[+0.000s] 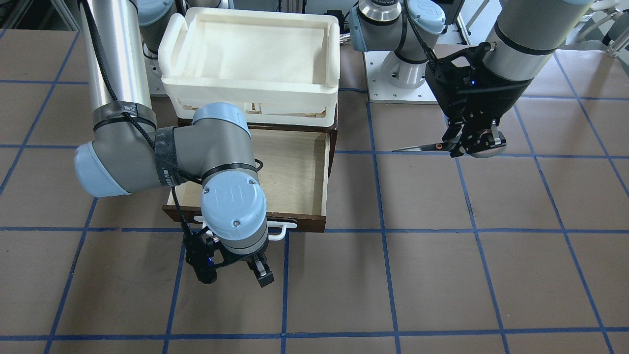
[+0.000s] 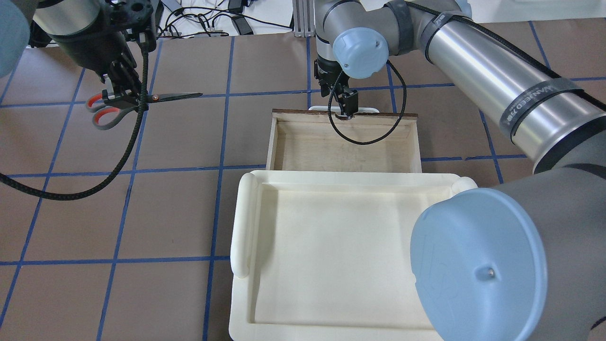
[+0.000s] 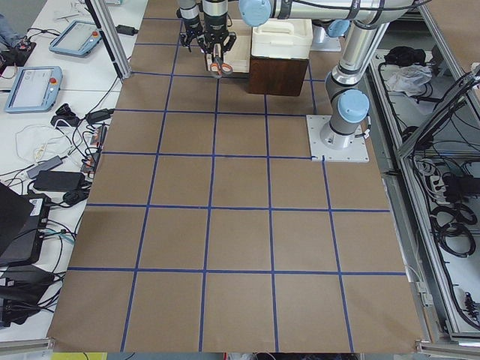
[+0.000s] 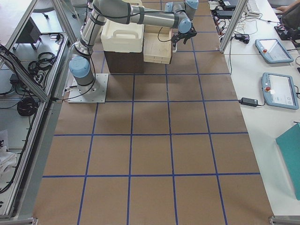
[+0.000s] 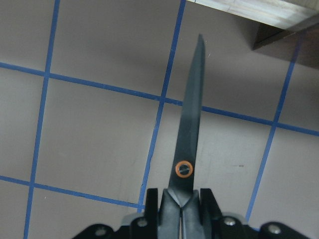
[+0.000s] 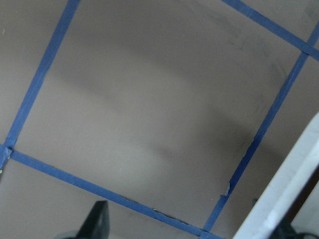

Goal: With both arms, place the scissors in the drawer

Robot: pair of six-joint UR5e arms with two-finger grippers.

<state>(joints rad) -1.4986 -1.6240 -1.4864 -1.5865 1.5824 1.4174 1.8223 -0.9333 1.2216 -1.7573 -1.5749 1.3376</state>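
The left jaws pinch the scissors (image 2: 161, 97) in the air, well left of the open drawer (image 2: 271, 142), the right jaws gape empty near its handle (image 2: 370, 110), and a loose pinch could drop them outside.

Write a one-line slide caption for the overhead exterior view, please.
Left gripper holds the scissors off to the side while the right gripper hangs at the front edge of the open drawer.
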